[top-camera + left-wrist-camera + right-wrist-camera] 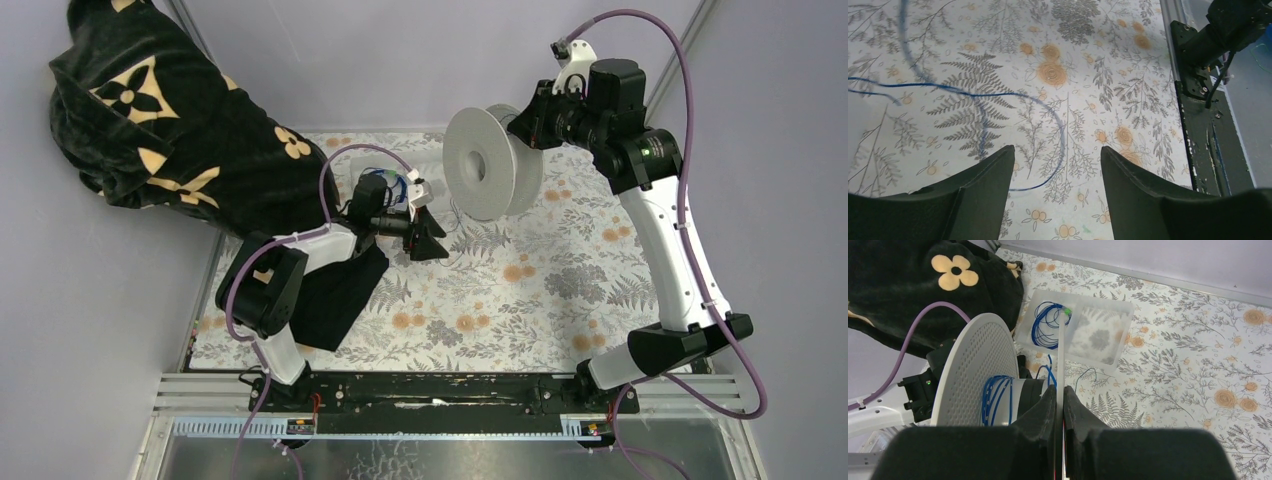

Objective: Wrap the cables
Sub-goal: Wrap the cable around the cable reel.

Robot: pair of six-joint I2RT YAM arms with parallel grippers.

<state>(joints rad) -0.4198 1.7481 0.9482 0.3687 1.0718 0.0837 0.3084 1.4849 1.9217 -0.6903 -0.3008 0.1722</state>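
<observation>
A thin blue cable straggles in a loose curve over the floral cloth. My left gripper hangs open above the cable's end with nothing between its fingers; the top view shows this gripper just left of the spool. A white spool is held up on edge, and my right gripper is shut on its thin near flange. A few turns of blue cable lie round the spool's hub. More blue loops rest in a clear tray.
A black garment with beige flowers is heaped at the back left, and a black cloth lies under the left arm. The clear tray sits behind the left gripper. A black rail runs along the near edge.
</observation>
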